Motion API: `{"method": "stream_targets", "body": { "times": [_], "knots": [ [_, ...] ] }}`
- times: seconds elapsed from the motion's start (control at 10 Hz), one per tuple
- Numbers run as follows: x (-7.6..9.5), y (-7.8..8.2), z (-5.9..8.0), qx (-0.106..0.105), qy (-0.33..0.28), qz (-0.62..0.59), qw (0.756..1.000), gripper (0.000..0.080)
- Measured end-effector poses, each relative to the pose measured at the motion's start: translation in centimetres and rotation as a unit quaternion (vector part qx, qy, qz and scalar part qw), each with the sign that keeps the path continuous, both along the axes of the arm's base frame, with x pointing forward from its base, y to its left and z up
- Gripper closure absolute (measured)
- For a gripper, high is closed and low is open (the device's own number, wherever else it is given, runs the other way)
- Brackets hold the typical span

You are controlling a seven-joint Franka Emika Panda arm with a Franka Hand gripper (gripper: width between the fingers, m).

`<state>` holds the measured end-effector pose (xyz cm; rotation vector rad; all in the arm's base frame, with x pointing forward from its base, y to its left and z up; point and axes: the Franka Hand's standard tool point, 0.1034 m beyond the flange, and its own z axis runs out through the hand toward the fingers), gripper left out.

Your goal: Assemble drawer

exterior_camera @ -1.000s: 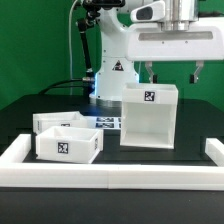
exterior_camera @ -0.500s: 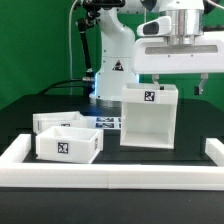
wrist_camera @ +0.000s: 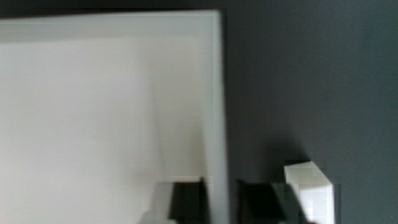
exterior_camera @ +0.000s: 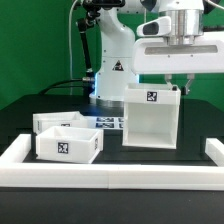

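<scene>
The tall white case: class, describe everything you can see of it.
The case is a tall, boxy shell of smooth white plastic, thin-walled and open on top. A black-and-white square tag sits high on its facing side. It stands upright on the black table, on the exterior view's right, apart from the front tray. The gripper straddles its upper wall edge; whether the fingers press it cannot be told.
</scene>
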<state>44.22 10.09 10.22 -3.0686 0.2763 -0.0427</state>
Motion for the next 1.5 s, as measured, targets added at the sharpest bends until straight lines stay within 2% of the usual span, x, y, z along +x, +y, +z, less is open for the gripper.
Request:
{"method": "stream_targets", "body": {
  "times": [0.1, 0.7, 1.1, 1.5],
  "knots": [
    [0.0, 0.0, 0.0, 0.000, 0.000, 0.000, 1.000, 0.0763],
    [0.3, -0.1, 0.0, 0.000, 0.001, 0.003, 1.000, 0.0762],
    [5.6, -0.4, 0.1, 0.007, -0.004, 0.013, 1.000, 0.0762],
    [9.3, -0.7, 0.1, 0.012, -0.018, 0.052, 0.998, 0.0762]
  ]
}}
